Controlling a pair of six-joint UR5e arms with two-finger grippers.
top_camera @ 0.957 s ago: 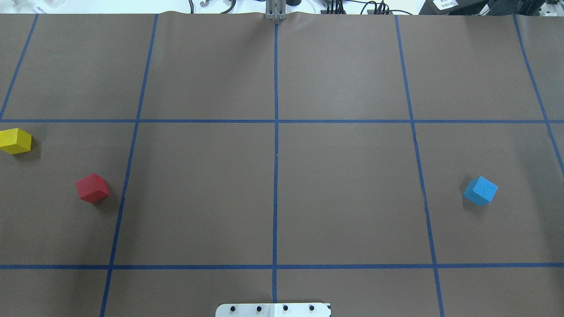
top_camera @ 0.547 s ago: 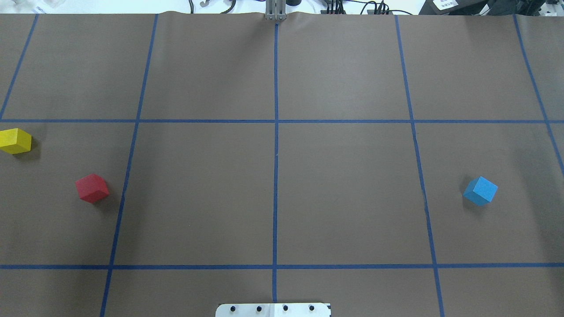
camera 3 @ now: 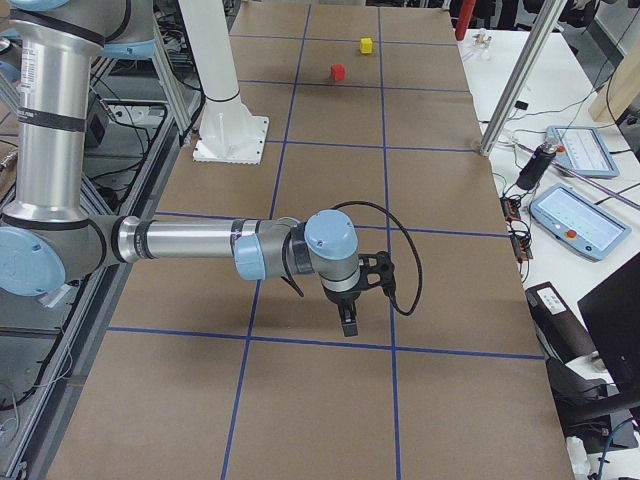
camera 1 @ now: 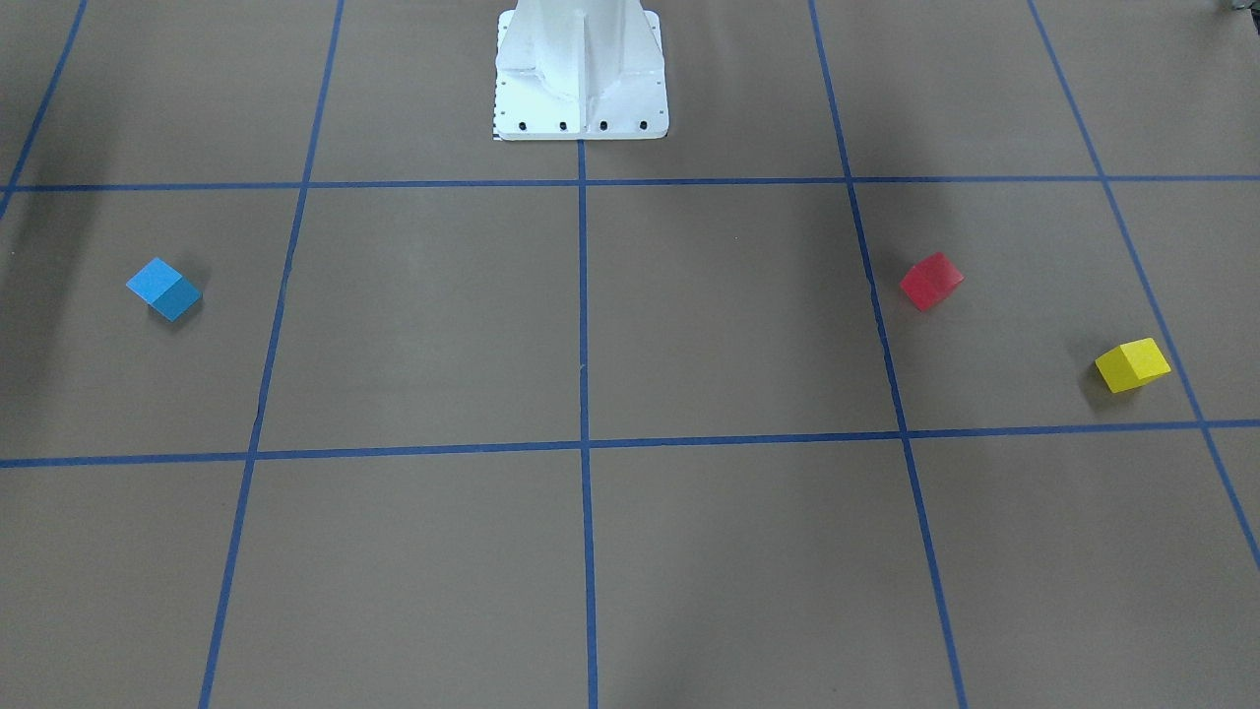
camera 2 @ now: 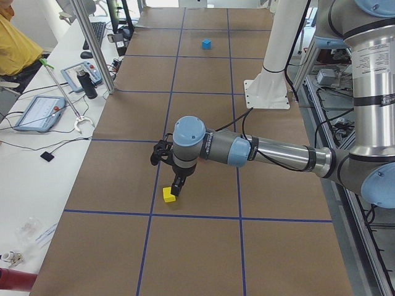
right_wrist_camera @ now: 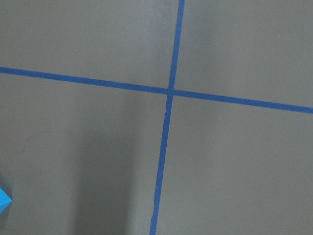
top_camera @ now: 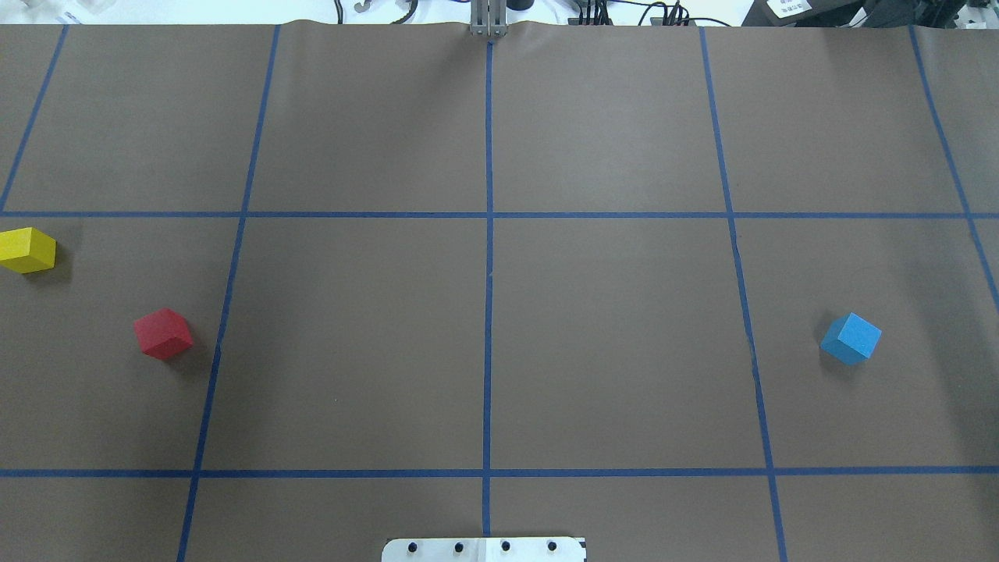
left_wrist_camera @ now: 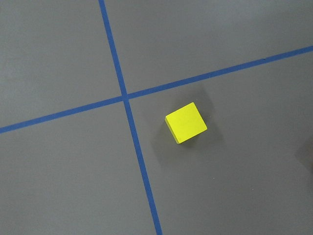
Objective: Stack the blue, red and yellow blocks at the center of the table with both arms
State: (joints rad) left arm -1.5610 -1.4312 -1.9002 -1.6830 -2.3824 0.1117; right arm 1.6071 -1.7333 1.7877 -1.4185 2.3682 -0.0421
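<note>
Overhead exterior: yellow block (top_camera: 27,250) and red block (top_camera: 162,334) sit out around 9 o'clock from table (top_camera: 609,328) centre, blue block (top_camera: 851,339) around 3, all skewed to the tape. Exterior left: left gripper (camera 2: 177,188) hangs over yellow, jaws unreadable. Exterior right: right gripper (camera 3: 347,322) points down at the table, can't tell either.

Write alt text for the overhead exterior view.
Three small blocks sit apart, unstacked, on a brown table with a blue tape grid: a yellow block at the left edge, a red block nearer the robot, a blue block far right. A white bolted plate shows at bottom centre.
</note>
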